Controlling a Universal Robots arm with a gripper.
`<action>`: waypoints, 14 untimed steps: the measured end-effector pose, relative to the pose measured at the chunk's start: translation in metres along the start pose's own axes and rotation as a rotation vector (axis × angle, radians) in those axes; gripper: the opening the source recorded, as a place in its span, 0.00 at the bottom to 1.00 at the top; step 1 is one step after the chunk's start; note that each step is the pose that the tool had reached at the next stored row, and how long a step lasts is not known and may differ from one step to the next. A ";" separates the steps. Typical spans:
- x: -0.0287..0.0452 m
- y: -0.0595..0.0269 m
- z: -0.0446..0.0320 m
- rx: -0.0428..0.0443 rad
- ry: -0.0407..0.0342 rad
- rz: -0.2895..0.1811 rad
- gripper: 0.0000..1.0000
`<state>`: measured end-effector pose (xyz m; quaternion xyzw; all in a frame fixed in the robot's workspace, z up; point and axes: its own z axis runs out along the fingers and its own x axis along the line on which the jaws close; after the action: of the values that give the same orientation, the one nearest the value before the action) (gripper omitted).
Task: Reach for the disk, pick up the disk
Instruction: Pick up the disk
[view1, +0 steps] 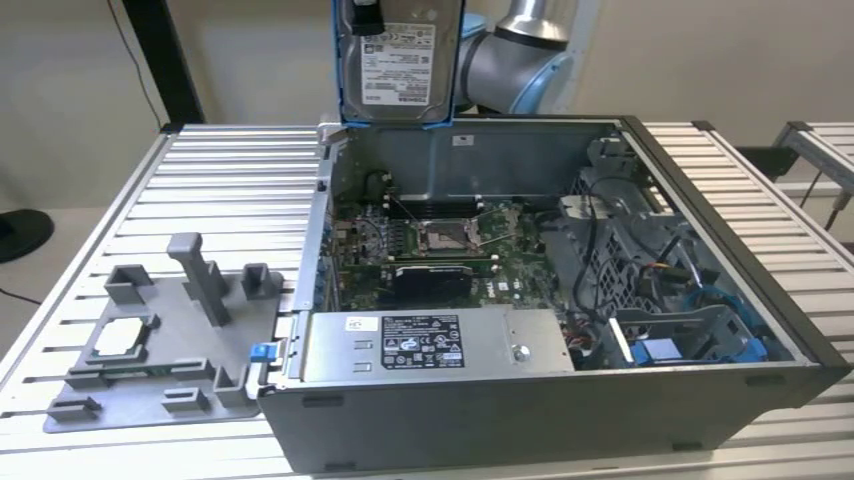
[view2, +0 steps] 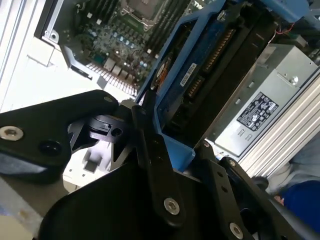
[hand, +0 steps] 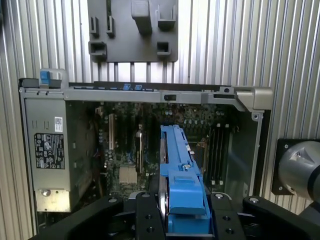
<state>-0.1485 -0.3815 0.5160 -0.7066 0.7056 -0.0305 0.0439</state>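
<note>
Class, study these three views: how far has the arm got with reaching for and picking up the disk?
Done: the reach, since the gripper is shut on the disk, with black fingers on either side of its blue bracket. In hand: the disk hangs upright above the open computer case, resting on nothing. Left: nothing of the two steps, as far as these views show.

I see my pincer (hand: 183, 216) is black. It is made of flat bars with round ends, joined by little shiny silver screws (view2: 171, 205). Behind the pincer is my arm (view1: 514, 62), fat and round, silver with pale blue parts. Beside the pincer is a round grey joint (hand: 300, 170) on a black plate (hand: 279, 150).
</note>
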 end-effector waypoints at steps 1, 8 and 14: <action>0.0000 -0.0023 0.0002 -0.0001 0.0000 0.000 0.00; 0.0001 -0.0215 0.0023 -0.0002 0.0000 0.000 0.00; 0.0001 -0.0389 0.0041 -0.0003 0.0000 0.000 0.00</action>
<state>-0.1094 -0.3815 0.5160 -0.7066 0.7056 -0.0304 0.0438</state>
